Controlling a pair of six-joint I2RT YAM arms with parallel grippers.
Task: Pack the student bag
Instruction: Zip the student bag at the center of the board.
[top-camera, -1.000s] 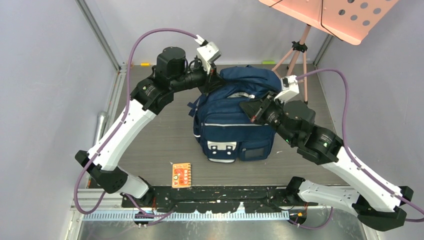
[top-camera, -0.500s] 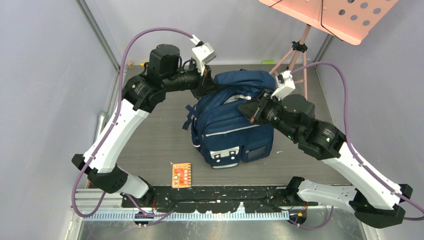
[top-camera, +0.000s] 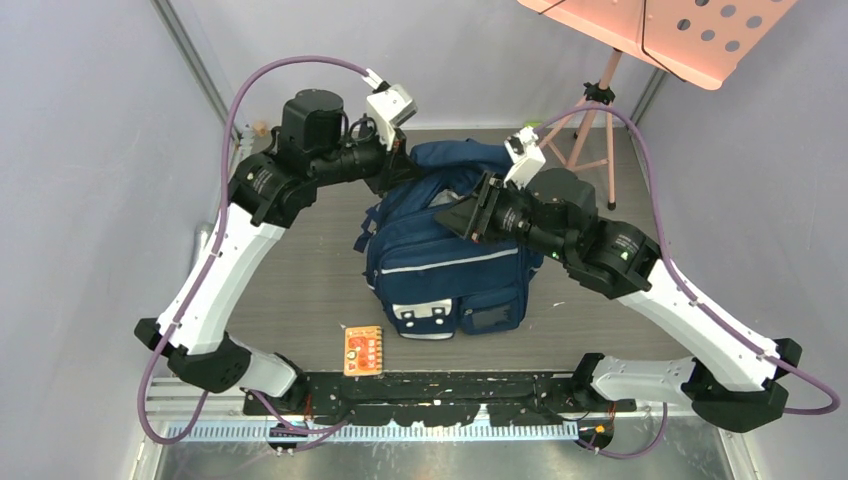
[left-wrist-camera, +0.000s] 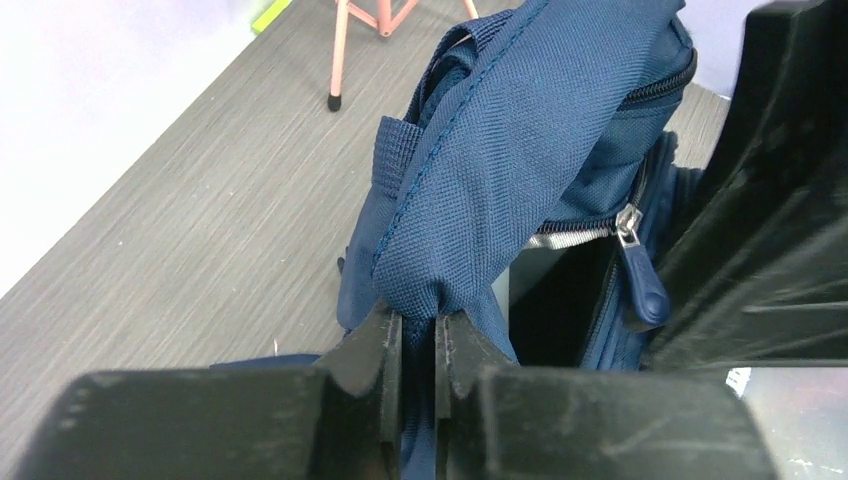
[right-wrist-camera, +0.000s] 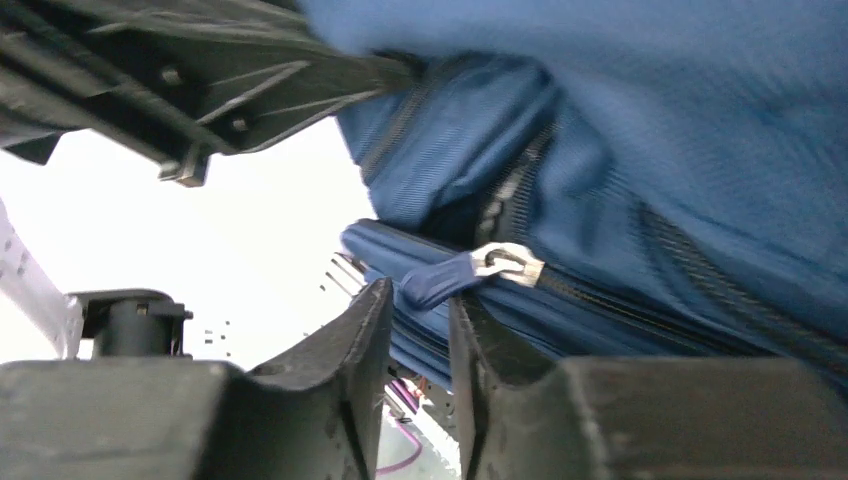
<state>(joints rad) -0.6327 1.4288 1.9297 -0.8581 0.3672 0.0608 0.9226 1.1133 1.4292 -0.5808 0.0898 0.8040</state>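
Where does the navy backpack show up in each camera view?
Top external: the student bag stands mid-table between the arms.
Left wrist: it fills centre and right, a fold pinched in the left pincer.
Right wrist: blurred, filling the upper right above the right pincer.
Shared landmark: the pink stand, in top and left wrist views only.

Grey wood-grain tabletop (top-camera: 300, 290), lilac walls (top-camera: 80, 150), pink stand (top-camera: 650, 30)

The dark grey wood-grain counter (top-camera: 300, 270) carries the navy student bag (top-camera: 445, 275) near its middle. A small orange card (top-camera: 363, 351) lies flat near the front edge, apart from the bag. A pink tripod stand (top-camera: 590, 125) stands at the far right.
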